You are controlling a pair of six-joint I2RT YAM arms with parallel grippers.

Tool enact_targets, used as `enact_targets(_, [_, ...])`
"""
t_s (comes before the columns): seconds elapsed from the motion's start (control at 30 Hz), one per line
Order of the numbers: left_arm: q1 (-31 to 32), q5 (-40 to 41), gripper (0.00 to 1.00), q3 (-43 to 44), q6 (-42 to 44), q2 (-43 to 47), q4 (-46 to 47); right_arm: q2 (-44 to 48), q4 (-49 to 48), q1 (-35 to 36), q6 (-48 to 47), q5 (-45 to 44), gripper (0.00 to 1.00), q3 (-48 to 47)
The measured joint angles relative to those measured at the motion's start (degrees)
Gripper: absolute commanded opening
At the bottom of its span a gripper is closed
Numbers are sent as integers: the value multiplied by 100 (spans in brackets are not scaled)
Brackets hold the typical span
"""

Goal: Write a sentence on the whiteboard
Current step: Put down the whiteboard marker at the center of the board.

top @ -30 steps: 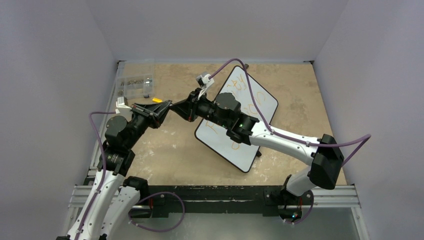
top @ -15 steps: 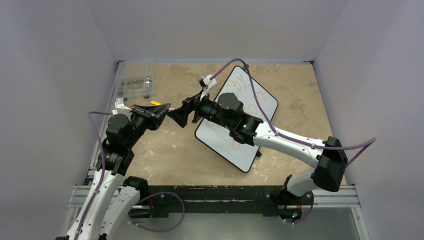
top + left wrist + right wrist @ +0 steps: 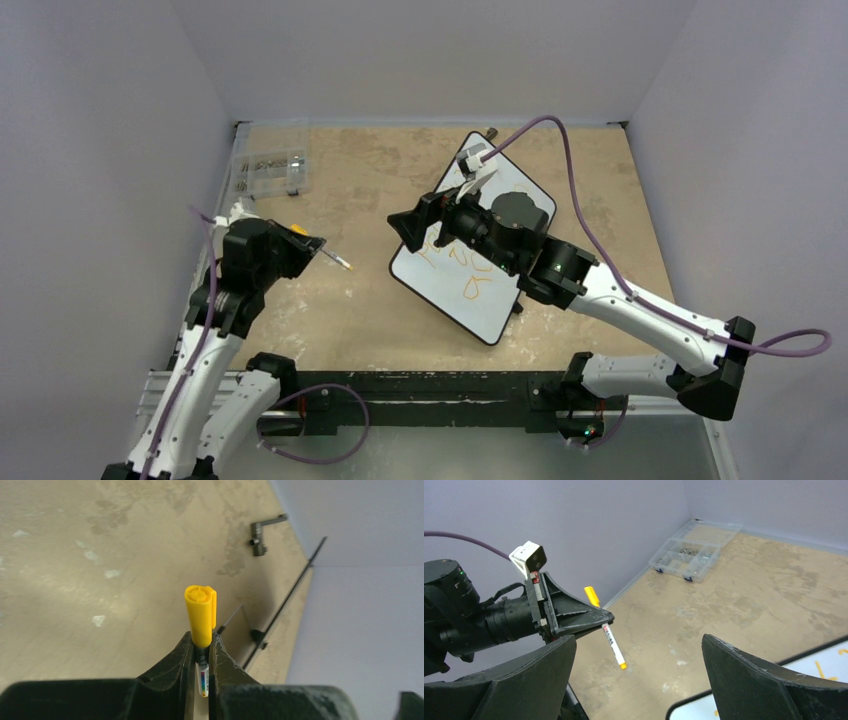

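Note:
The whiteboard (image 3: 525, 215) lies at an angle on the table, right of centre, and my right arm covers most of it. Parts of the sentence (image 3: 470, 268) show as orange strokes near its front end. Its corner (image 3: 824, 672) shows in the right wrist view too. My right gripper (image 3: 418, 220) hangs wide open over the board's left edge with nothing between its fingers (image 3: 539, 680). At the left, my left gripper (image 3: 310, 243) is shut on a marker (image 3: 335, 258). The marker's yellow cap (image 3: 200, 612) sticks out past the fingertips. Its white barrel (image 3: 612, 642) hangs below them.
A clear plastic parts box (image 3: 270, 172) sits at the back left corner by the wall. A small metal piece (image 3: 490, 132) lies just behind the whiteboard. Purple-grey walls close in the table on three sides.
My right gripper was shut at the left gripper's tip. It has opened wide and drawn back right over the whiteboard. The left arm has pulled back left, keeping the marker.

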State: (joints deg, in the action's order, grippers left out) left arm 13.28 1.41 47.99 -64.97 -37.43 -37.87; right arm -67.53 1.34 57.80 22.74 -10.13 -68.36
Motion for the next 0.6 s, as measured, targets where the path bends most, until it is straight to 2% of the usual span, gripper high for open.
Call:
enact_targets(0.4, [109,-656,0,-476,1381,-2774,-232,737,1217,0,13,-737,99,616])
enact_targets(0.6, [155,-664,0,-713,1685,-3143,33,1217,1565,0,59,-1045,99,852])
